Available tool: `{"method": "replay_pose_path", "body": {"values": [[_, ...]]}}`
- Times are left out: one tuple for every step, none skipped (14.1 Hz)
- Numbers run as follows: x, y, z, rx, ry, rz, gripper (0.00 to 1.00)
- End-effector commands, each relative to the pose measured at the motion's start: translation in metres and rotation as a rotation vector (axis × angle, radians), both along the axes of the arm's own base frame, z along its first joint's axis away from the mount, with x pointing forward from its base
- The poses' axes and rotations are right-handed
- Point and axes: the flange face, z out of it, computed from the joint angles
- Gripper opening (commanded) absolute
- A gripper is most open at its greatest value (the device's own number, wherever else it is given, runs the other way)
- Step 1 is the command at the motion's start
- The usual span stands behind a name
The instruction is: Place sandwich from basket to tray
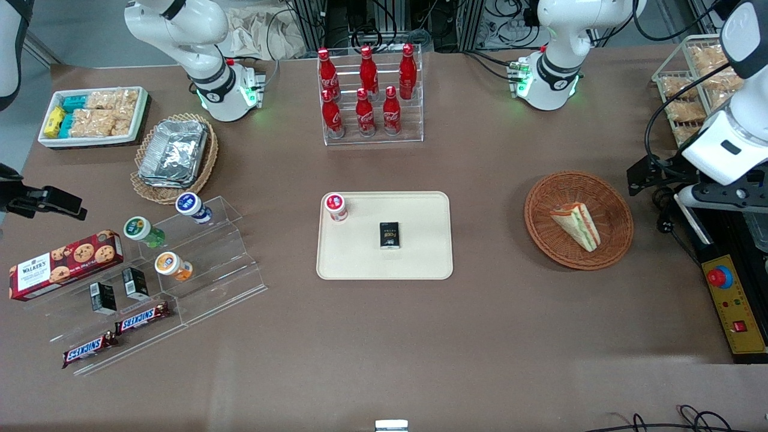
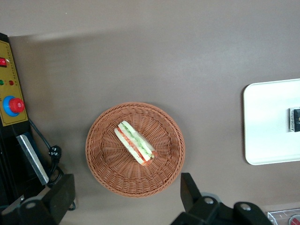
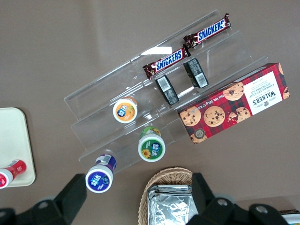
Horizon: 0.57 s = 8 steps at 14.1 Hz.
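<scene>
The sandwich (image 1: 577, 225) (image 2: 135, 143), a pale wedge with green and orange-red layers, lies in the round reddish-brown basket (image 1: 606, 252) (image 2: 108, 173). My gripper (image 1: 651, 177) (image 2: 126, 199) hangs well above the table, over the basket's edge toward the working arm's end. It is open, its black fingers (image 2: 190, 192) spread narrower than the basket, and holds nothing. The cream tray (image 1: 420, 252) (image 2: 267, 122) lies at the table's middle, toward the parked arm's end from the basket. It carries a small red-capped bottle (image 1: 336, 207) and a small black box (image 1: 390, 234).
A control box with a red button (image 1: 732, 306) (image 2: 11, 105) lies at the table's edge beside the basket. A clear rack of red cola bottles (image 1: 369, 96) stands farther from the front camera than the tray. A wire basket of snacks (image 1: 690, 84) sits near the working arm's base.
</scene>
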Motion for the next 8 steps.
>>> {"method": "replay_pose_path", "body": {"values": [[0.004, -0.003, 0.004, -0.005, 0.017, 0.016, 1.00], [0.005, -0.003, 0.002, 0.007, 0.019, 0.012, 1.00], [0.005, -0.001, 0.000, 0.009, 0.028, 0.030, 1.00], [0.004, 0.000, -0.009, 0.021, 0.048, 0.106, 1.00], [0.000, 0.000, -0.025, 0.029, 0.078, 0.232, 1.00], [-0.001, 0.001, -0.038, 0.031, 0.088, 0.320, 1.00], [-0.003, 0.002, -0.047, 0.032, 0.086, 0.382, 1.00], [-0.006, 0.003, -0.064, 0.037, 0.089, 0.426, 1.00]]}}
